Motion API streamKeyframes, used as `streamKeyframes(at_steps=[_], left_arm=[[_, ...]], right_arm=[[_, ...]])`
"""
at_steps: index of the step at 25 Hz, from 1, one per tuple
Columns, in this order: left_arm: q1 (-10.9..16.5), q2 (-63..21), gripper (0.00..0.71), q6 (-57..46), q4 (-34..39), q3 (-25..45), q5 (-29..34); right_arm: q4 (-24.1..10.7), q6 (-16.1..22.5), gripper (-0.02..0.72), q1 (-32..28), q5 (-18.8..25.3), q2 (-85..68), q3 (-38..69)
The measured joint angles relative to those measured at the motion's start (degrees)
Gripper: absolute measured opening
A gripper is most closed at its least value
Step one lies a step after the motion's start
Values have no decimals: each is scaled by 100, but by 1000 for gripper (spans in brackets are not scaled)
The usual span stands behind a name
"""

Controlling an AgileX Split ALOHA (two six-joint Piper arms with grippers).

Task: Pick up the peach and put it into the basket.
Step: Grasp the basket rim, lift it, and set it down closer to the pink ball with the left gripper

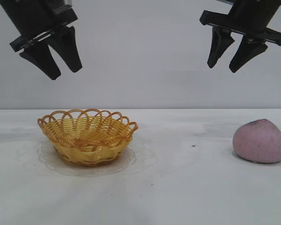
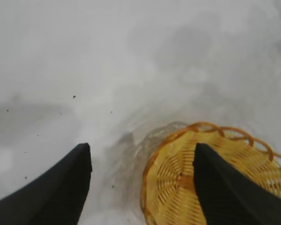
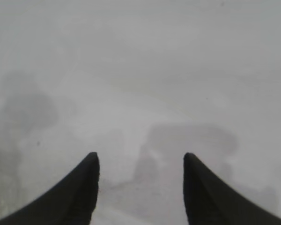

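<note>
Two grippers, left (image 1: pixel 65 72) and right (image 1: pixel 222 69), hang high, jaws spread, holding nothing. Peach (image 1: pixel 260 141) sits on the desk (image 1: pixel 178 187) below the right one, well apart from the basket (image 1: pixel 87 136); pickup not yet begun.

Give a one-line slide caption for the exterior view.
Empty basket left, peach right on the table; both arms hang above.

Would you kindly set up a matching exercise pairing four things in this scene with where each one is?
Things:
1. peach
2. basket
3. left gripper
4. right gripper

Places or states:
A. on the table, left side of the exterior view
B. open, high above the basket
C. on the table at the far right
D. open, high up, a little left of the peach

Pairs: 1-C, 2-A, 3-B, 4-D
</note>
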Motion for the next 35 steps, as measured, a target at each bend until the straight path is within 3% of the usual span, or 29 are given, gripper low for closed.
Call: streamKeyframes(at_steps=[10, 24, 26, 28, 29, 35], left_arm=[[-559, 785, 414, 3, 826, -845, 338], [-597, 1416, 414, -17, 946, -1006, 374], [-597, 1451, 284, -17, 946, -1029, 374], [-597, 1460, 111, -17, 946, -1054, 374], [-597, 1460, 71, -17, 946, -1079, 402], [-620, 1328, 71, -870, 899, -1117, 458]], right_arm=[[0, -13, 389, 0, 46, 0, 0], [0, -13, 389, 0, 46, 0, 0], [0, -13, 389, 0, 46, 0, 0], [0, -13, 389, 0, 46, 0, 0], [0, -13, 389, 0, 46, 0, 0], [0, -13, 389, 0, 46, 0, 0]])
